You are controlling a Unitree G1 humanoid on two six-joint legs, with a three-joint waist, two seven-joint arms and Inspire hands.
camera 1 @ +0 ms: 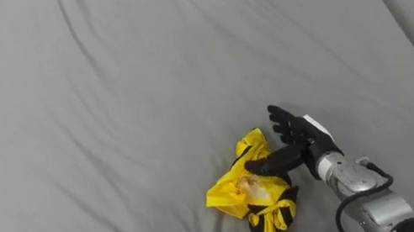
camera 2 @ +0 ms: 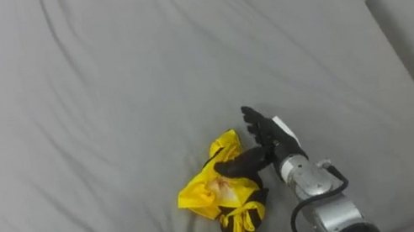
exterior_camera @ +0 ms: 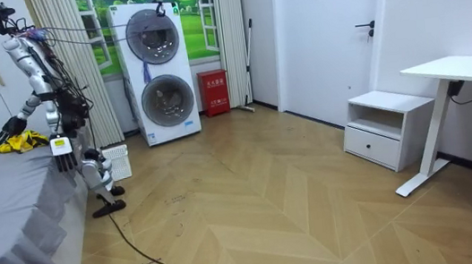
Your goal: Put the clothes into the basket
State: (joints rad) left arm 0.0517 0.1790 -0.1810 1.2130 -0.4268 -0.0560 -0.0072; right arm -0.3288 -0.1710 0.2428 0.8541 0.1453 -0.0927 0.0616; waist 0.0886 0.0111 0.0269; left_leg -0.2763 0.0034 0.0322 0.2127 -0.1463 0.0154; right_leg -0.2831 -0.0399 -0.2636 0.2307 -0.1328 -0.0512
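Left eye view — right robot hand [camera 1: 306, 146] straight-fingered, thumb atop yellow garment [camera 1: 242, 192]

Bright room; soft even light on the sheet [camera 1: 103, 109] (creases faintly shaded).

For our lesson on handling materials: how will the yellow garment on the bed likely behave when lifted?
The yellow garment lies crumpled in soft folds, so it will probably sag and drape. Its cloth looks thin, so likely light. Its loose ends may dangle.
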